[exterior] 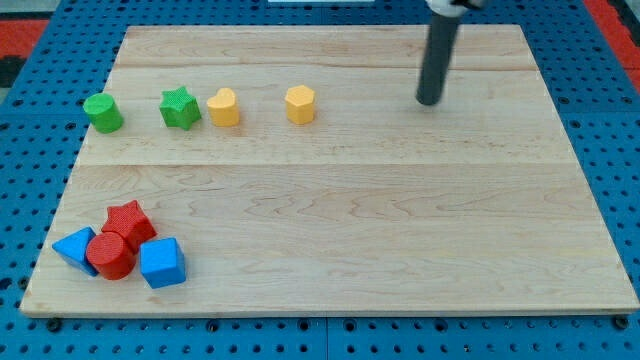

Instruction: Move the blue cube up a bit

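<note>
The blue cube sits near the board's bottom left corner, touching a red cylinder on its left. A red star lies just above them and a blue triangular block lies at the far left of the cluster. My tip stands on the board at the view's top right, far from the blue cube, up and to its right. It touches no block.
A row near the top left holds a green cylinder, a green star, a yellow heart-like block and a yellow hexagon. The wooden board lies on a blue perforated table.
</note>
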Motion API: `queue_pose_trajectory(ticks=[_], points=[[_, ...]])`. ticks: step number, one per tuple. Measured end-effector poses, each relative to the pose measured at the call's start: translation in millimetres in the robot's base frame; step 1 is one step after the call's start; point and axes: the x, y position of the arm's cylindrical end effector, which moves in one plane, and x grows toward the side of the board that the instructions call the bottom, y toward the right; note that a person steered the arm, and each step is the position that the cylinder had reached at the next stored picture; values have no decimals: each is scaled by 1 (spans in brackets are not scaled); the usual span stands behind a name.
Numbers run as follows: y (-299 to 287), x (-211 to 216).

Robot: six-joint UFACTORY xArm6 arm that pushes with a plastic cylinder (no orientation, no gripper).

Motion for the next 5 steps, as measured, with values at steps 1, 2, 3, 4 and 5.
queue_pose_trajectory(ticks=[1,2,3,4,5], points=[[29,58],[29,131],[-1,178],[-80,214],[-179,224]])
